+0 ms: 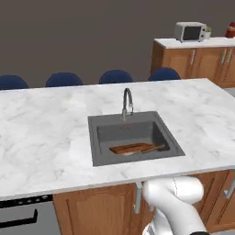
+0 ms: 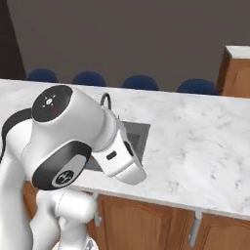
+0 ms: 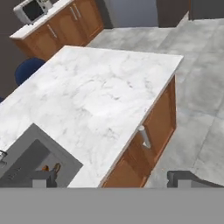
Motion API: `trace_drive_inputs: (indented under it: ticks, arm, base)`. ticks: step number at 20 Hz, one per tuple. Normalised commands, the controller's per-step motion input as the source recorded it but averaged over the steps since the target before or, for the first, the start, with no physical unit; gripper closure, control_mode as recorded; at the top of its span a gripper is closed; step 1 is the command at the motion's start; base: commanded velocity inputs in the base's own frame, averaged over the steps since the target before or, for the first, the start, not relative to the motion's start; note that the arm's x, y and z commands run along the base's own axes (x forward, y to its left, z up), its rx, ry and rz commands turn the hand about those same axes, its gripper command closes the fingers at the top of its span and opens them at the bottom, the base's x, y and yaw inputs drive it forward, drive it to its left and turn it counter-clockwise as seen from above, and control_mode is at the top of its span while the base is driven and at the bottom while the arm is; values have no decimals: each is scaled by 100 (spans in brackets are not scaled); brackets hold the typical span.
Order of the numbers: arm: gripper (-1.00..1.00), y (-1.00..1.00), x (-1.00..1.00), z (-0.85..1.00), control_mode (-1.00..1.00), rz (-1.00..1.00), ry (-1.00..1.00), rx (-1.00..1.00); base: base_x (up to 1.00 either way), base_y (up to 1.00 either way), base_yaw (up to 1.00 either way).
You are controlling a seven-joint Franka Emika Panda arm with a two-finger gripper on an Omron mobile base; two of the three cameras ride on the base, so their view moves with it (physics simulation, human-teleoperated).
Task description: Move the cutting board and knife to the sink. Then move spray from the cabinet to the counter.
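Cutting board [image 1: 130, 148] and knife [image 1: 153, 147] already lie on the sink [image 1: 102, 126] floor toward its 5 o'clock corner, which is why the gripper [image 3: 113, 179] hangs empty with jaws spread wide over the counter [image 1: 50, 133] edge.

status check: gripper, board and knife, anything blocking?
Gripper open, holding nothing. Cutting board lies in the sink, knife on it. Spray not in sight; nothing in the way.
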Motion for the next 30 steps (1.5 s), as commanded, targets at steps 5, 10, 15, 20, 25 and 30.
trace_drive_inputs:
  ticks: [5,10,15,20,25,30]
  arm:
    - [-100,0,0,0,100,0,0,0]
    - [-100,0,0,0,100,0,0,0]
    - [-100,0,0,0,100,0,0,0]
    - [-100,0,0,0,100,0,0,0]
    - [-100,0,0,0,100,0,0,0]
    - [-100,0,0,0,100,0,0,0]
  base:
    - [0,-1,-97]
    - [0,-7,-96]
    - [19,-5,-48]
    - [25,-17,-15]
    - [19,-47,-47]
    - [40,-20,-63]
